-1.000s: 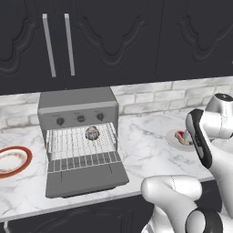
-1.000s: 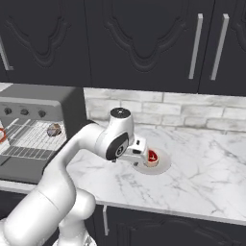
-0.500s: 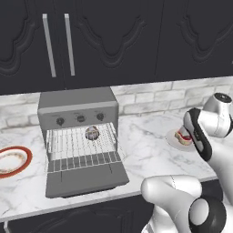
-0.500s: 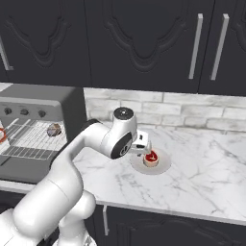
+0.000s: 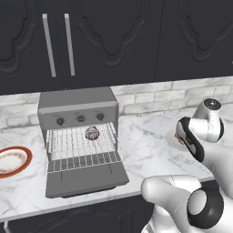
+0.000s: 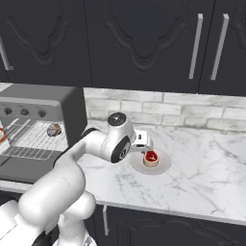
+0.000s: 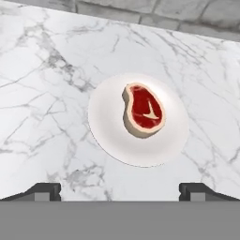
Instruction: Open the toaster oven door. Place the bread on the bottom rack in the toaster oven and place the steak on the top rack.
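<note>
The grey toaster oven (image 5: 77, 107) stands on the marble counter with its door (image 5: 86, 177) folded down flat. The bread (image 5: 92, 133), a small brownish lump, rests on a wire rack inside, also seen as the bread (image 6: 54, 129); I cannot tell which rack level. The steak (image 7: 143, 110), red with pale edging, lies on a white plate (image 7: 108, 136) to the oven's right. My gripper (image 7: 121, 192) hovers over the near edge of that plate, open, with the steak ahead of its spread fingertips and nothing between them. From the right base view the gripper (image 6: 144, 144) sits just left of the steak (image 6: 151, 157).
A red-rimmed plate (image 5: 11, 159) lies at the counter's left end. The lowered door juts out to the counter's front edge. A brick backsplash and dark upper cabinets close off the back. Bare marble (image 6: 206, 168) stretches right of the white plate.
The hand has edged a little to the left, still by the steak's plate. Bread, door and steak have stayed where they were.
</note>
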